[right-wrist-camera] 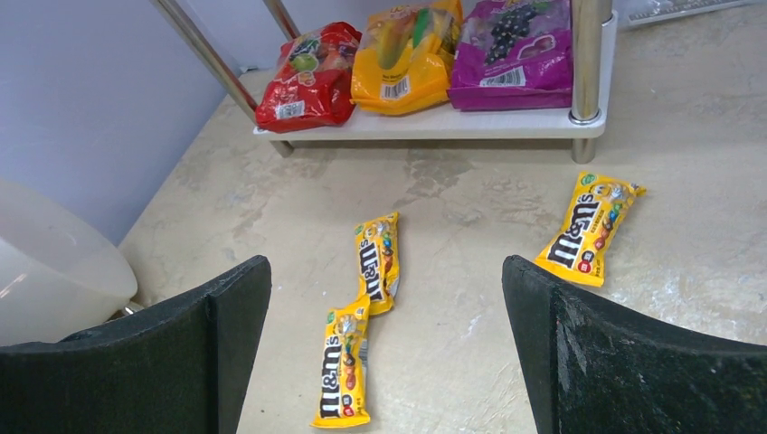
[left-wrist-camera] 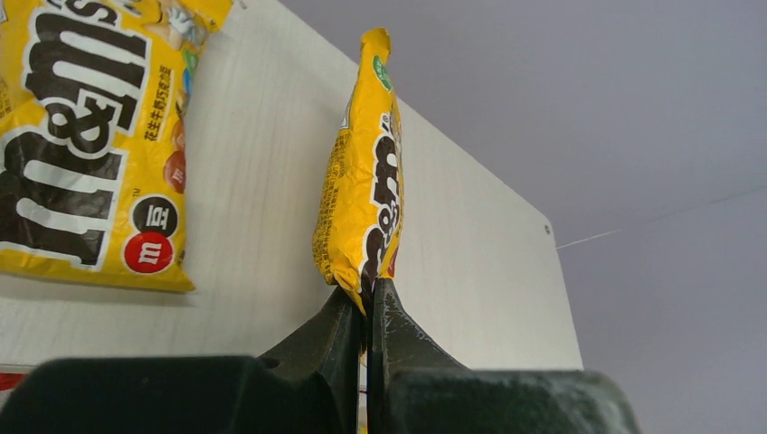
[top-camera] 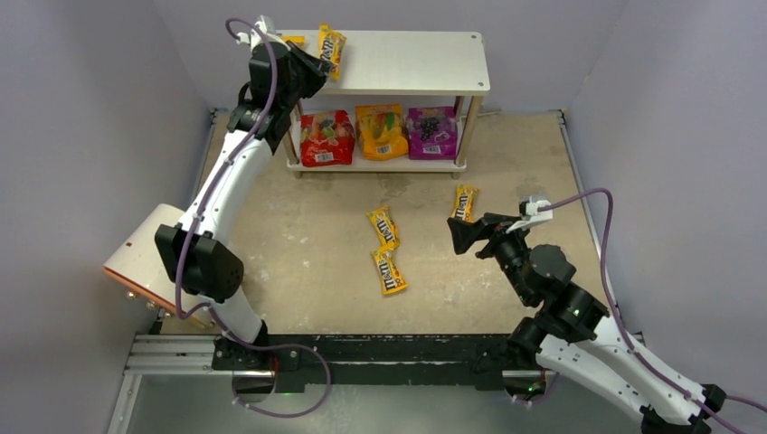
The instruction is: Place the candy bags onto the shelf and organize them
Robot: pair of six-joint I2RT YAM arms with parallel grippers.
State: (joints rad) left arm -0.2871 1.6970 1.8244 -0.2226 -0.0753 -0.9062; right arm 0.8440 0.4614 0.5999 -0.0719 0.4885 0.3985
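Observation:
My left gripper (top-camera: 317, 65) is shut on the end of a yellow M&M's packet (left-wrist-camera: 362, 181), holding it on edge over the shelf's top board (top-camera: 407, 59). Another yellow packet (left-wrist-camera: 86, 145) lies flat on that board to its left. The red (top-camera: 326, 138), orange (top-camera: 381, 131) and purple (top-camera: 431, 132) pouches lie side by side on the lower tier. Three yellow packets lie on the table: two end to end (top-camera: 383, 226) (top-camera: 390, 271) and one nearer the shelf (top-camera: 464, 202). My right gripper (top-camera: 461, 235) is open and empty, high over the table beside them.
A white-and-orange cylinder (top-camera: 145, 262) lies at the table's left edge behind the left arm. Grey walls close in the left, right and back. A metal rail (top-camera: 362, 353) runs along the near edge.

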